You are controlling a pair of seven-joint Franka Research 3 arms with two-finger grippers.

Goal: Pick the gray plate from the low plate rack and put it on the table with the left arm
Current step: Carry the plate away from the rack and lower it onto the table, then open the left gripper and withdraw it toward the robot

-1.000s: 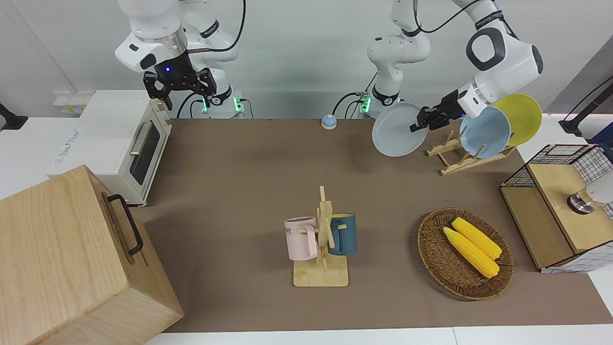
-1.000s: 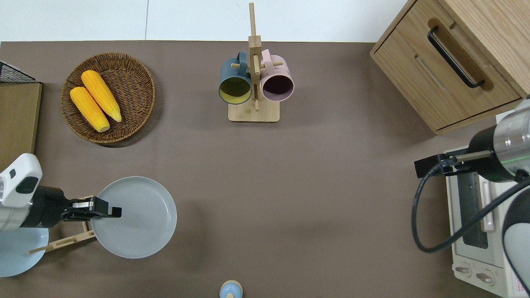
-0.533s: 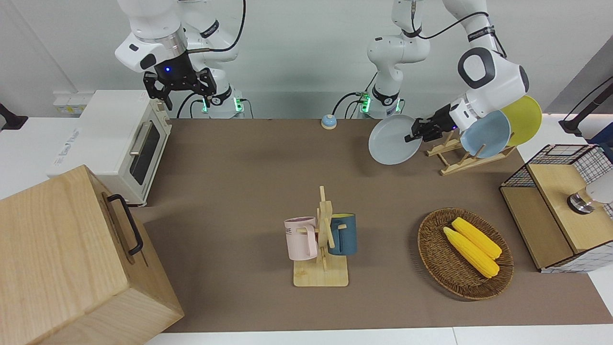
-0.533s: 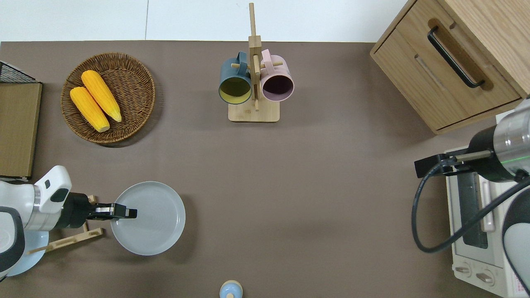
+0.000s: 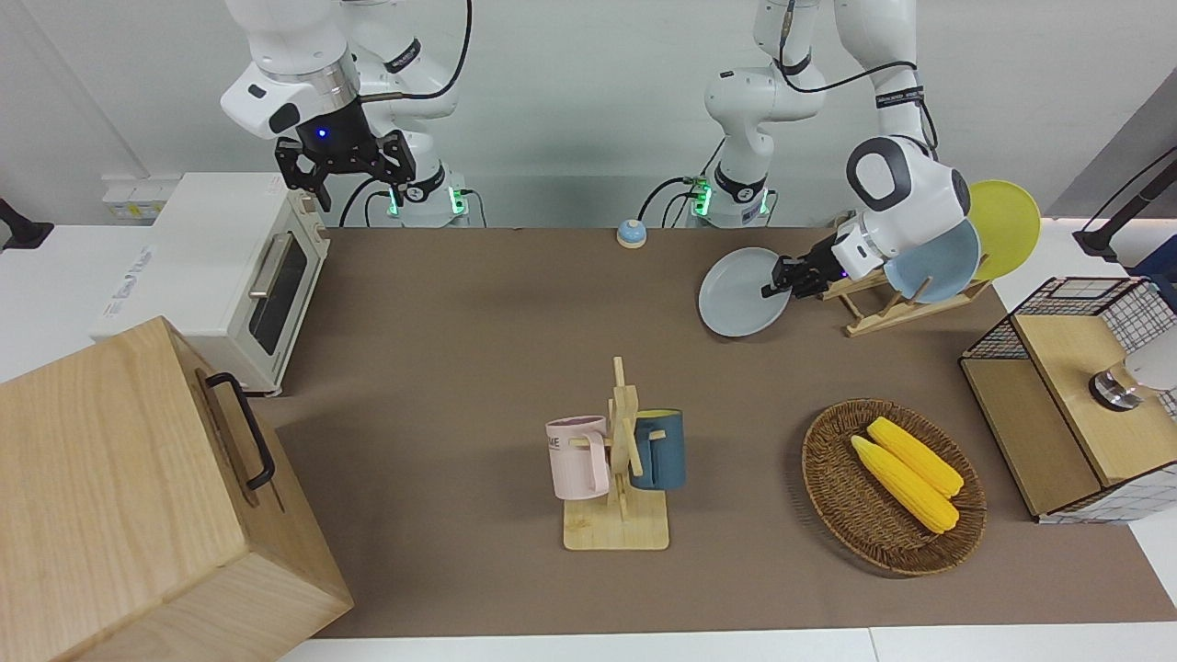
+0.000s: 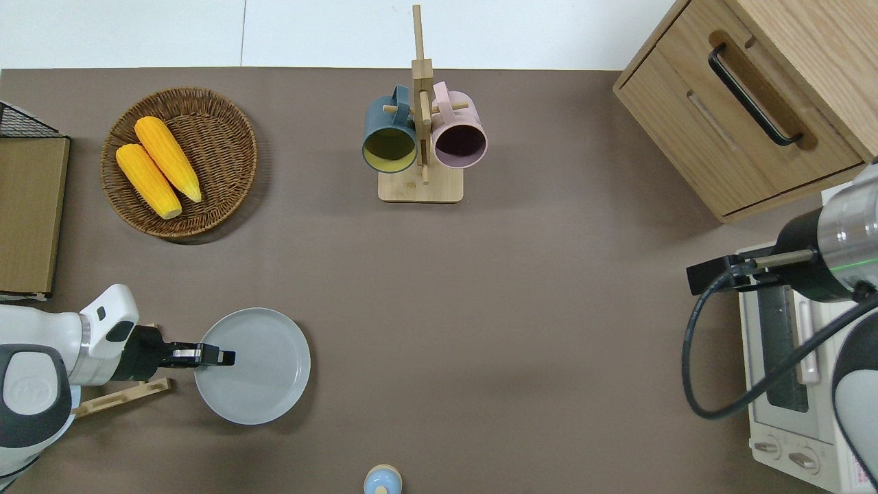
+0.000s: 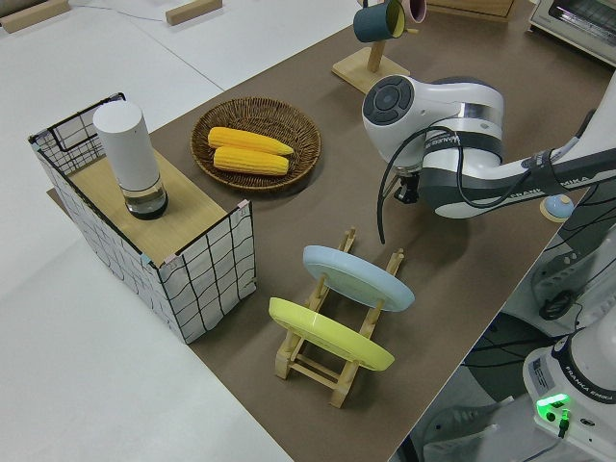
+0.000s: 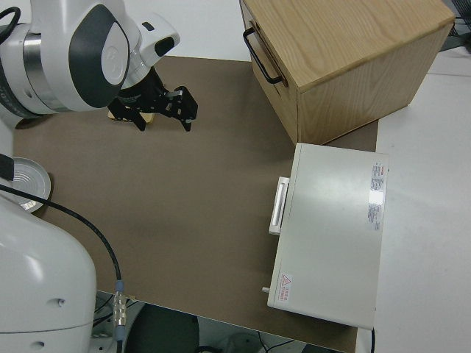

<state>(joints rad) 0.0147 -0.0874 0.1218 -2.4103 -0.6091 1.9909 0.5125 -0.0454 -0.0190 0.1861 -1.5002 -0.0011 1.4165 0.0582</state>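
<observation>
The gray plate (image 5: 736, 296) (image 6: 260, 370) is held by its rim in my left gripper (image 5: 771, 285) (image 6: 221, 357), which is shut on it. The plate is still tilted, low over the brown table (image 5: 460, 349) (image 6: 514, 309), beside the low plate rack (image 5: 883, 311) (image 6: 116, 396) (image 7: 337, 361). I cannot tell whether it touches the mat. The rack holds a sky-blue plate (image 5: 940, 265) (image 7: 356, 277) and a yellow plate (image 5: 1007, 225) (image 7: 327, 335). My right gripper (image 5: 348, 173) (image 8: 163, 118) is open and parked.
A mug stand (image 5: 618, 460) (image 6: 420, 137) with a pink and a dark blue mug stands mid-table. A wicker basket (image 5: 820, 460) (image 6: 236, 123) holds two corn cobs. There is also a wire box (image 5: 1067, 395), a small bell (image 5: 631, 233) (image 6: 382, 480), a toaster oven (image 5: 221, 267) and a wooden cabinet (image 5: 138, 496).
My left gripper has carried the gray plate down and away from the rack toward the table's middle. The plate has stayed tilted. The right arm has not moved.
</observation>
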